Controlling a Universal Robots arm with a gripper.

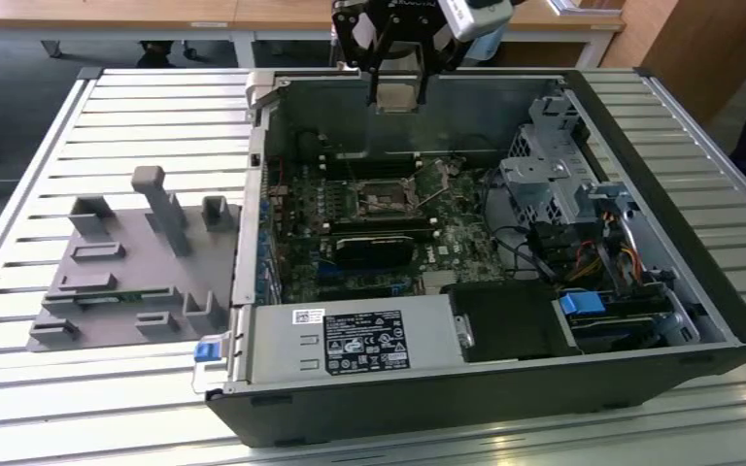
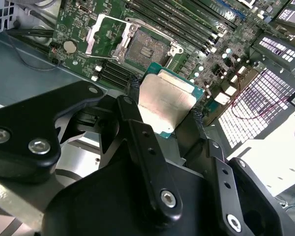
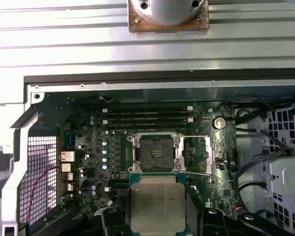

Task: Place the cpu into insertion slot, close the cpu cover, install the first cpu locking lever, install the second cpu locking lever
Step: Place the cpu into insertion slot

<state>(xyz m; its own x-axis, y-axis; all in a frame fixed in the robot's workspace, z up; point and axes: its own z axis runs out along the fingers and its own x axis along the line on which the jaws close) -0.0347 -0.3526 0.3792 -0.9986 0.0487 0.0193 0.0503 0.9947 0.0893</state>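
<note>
My gripper [image 1: 396, 97] hangs above the motherboard in the open computer case [image 1: 736, 320], shut on the cpu [image 1: 396, 91]. Both wrist views show the cpu's [image 2: 166, 104] silver-grey top plate with a black finger [image 2: 135, 118] on each side. The insertion slot [image 3: 156, 153] lies uncovered on the green motherboard [image 3: 88, 147], below and ahead of the cpu [image 3: 156, 205], apart from it. The cpu cover [image 3: 201, 155] is swung open to one side of the slot [image 2: 146, 49], a thin silver frame [image 2: 105, 34]. A thin lever wire [image 3: 199, 172] crosses beside the socket.
Memory slots [image 3: 147, 118] run beside the socket. A black card [image 1: 376, 248] and a power supply [image 1: 347, 340] sit nearer the case front, and a drive cage [image 1: 548, 184] with cables sits at the exterior view's right. A grey fixture [image 1: 127, 262] stands on the slatted table [image 1: 36, 155].
</note>
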